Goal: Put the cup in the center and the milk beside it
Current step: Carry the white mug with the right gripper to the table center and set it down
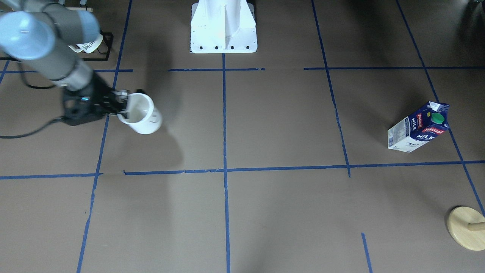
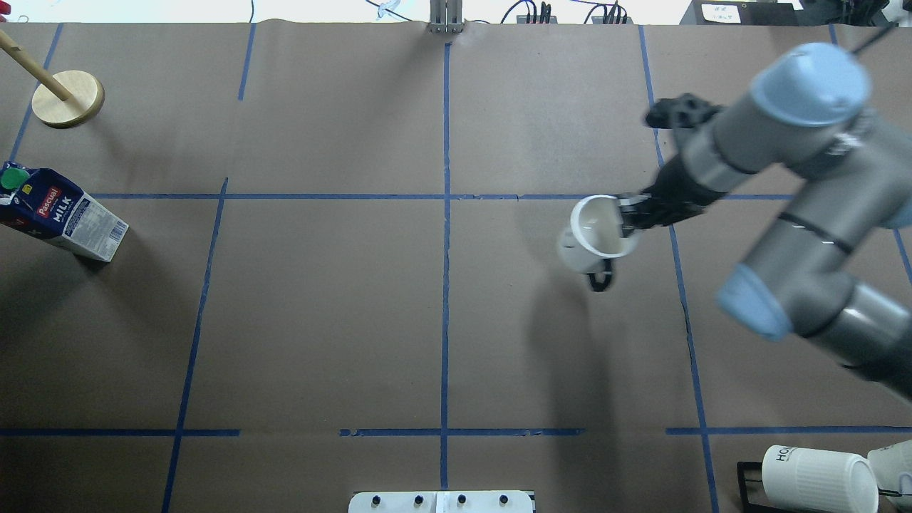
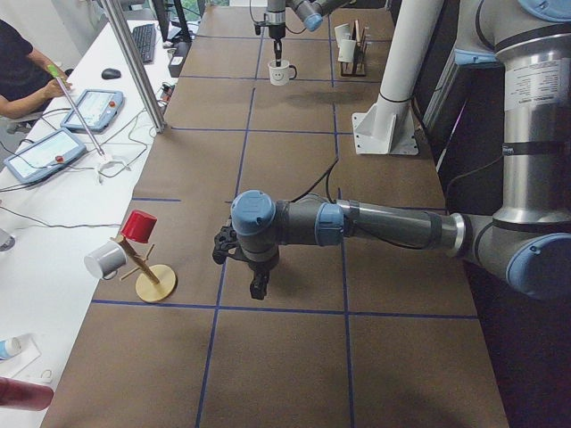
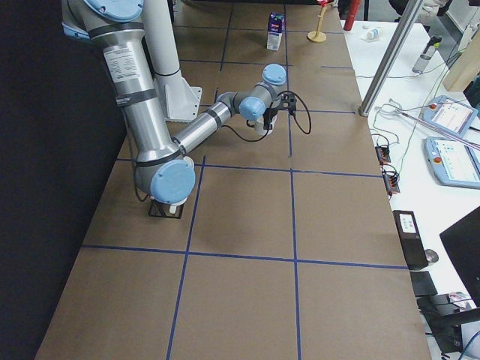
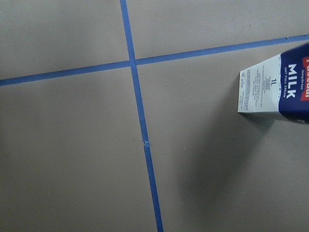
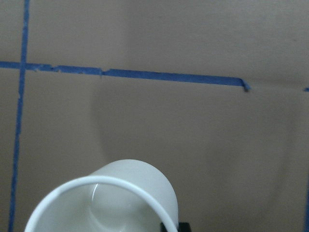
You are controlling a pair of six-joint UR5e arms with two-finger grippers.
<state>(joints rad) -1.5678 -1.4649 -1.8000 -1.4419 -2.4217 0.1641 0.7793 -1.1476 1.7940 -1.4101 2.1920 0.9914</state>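
1. The right gripper (image 1: 123, 108), at the view's left, clamps the rim of the cup (image 1: 143, 116), which is tilted.
2. The milk (image 1: 416, 131) stands upright, far to the view's right.
3. The center (image 1: 232, 162), where the blue tape lines (image 1: 288, 167) cross, lies between them, well apart from both.
4. A wooden disc (image 1: 463, 226) sits in the near right corner.

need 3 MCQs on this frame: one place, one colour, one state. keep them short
1. In the overhead view, the dark blue gable-top milk carton stands:
A) at the left edge
B) on the centre tape crossing
C) at the right edge

2. Its round cap is:
A) red
B) green
C) yellow

3. The small white black-handled mug is:
A) lying loose on its side
B) held at its rim by the right gripper
C) standing upside down

Key: 1A, it sits by that view's left border. 2B, green shows in the front view. 3B, the gripper clamps the rim, opening upward.
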